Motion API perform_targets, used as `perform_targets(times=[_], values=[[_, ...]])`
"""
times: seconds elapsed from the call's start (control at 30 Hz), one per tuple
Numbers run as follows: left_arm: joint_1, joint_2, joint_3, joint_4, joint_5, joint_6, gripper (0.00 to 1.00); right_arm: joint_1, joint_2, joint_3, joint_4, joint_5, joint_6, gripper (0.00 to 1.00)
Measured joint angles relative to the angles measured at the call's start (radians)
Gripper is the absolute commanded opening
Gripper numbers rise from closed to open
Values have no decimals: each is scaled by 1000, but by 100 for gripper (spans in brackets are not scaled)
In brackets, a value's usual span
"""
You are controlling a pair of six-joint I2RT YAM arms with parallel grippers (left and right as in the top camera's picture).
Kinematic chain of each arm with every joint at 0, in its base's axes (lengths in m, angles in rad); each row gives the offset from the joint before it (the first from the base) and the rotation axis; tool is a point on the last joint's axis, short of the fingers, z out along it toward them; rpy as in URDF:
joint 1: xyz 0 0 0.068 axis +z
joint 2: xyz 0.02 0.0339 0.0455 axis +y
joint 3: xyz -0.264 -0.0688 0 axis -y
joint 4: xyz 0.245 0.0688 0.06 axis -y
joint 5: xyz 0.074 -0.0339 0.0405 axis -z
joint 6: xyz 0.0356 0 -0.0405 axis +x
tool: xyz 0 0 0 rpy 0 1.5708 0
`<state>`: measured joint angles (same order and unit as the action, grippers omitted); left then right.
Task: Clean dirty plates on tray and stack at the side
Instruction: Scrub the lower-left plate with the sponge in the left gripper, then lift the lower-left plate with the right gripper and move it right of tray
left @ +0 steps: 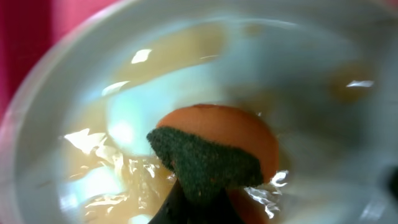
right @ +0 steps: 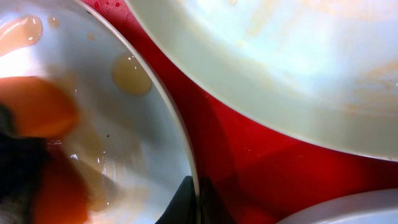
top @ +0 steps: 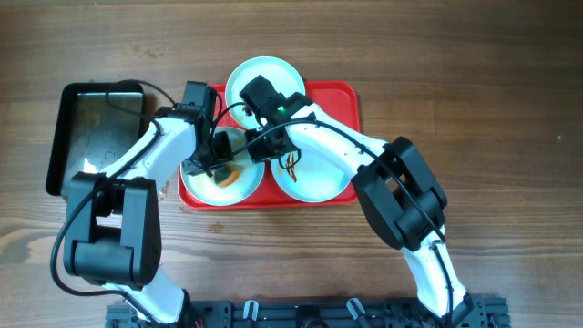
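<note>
The red tray (top: 342, 96) carries three pale plates: one at the back (top: 273, 73), one front left (top: 241, 189) and one front right (top: 319, 178). My left gripper (top: 217, 164) is shut on an orange sponge with a green scrub face (left: 211, 149) and presses it into the wet, brown-smeared front left plate (left: 311, 74). My right gripper (right: 198, 199) is shut on that plate's rim (right: 180, 143), one finger inside and one outside. The right wrist view also shows the back plate (right: 280, 62), red tray floor (right: 249, 162) and the sponge (right: 37, 106).
A black metal pan (top: 91, 128) lies left of the tray, by the left arm. The front right plate has a small brown smear (top: 291, 166). Bare wooden table surrounds the tray; the arm bases stand at the front edge.
</note>
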<state>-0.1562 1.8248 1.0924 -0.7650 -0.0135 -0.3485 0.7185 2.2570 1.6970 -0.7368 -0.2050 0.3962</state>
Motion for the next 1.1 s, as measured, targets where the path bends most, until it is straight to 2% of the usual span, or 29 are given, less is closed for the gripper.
perform_targets(times=[0.17, 0.37, 0.5, 0.7, 0.9, 1.03, 1.1], values=[[3, 0, 5, -88, -227, -31, 4, 1, 0, 0, 2, -1, 0, 4], [7, -68, 55, -91, -294, -36, 4, 1, 0, 0, 1, 0, 0, 4], [8, -205, 58, -106, -272, -42, 4, 1, 0, 0, 0, 0, 0, 4], [32, -490, 65, -232, -220, -145, 4, -10, -82, 10, -64, 39, 0, 4], [40, -507, 68, -323, -88, -166, 4, -47, -235, 90, -119, 201, -50, 4], [40, -507, 68, -327, -47, -167, 4, -32, -281, 92, -198, 467, -92, 4], [40, -507, 68, -327, -40, -166, 4, -31, -281, 92, -199, 537, -117, 4]])
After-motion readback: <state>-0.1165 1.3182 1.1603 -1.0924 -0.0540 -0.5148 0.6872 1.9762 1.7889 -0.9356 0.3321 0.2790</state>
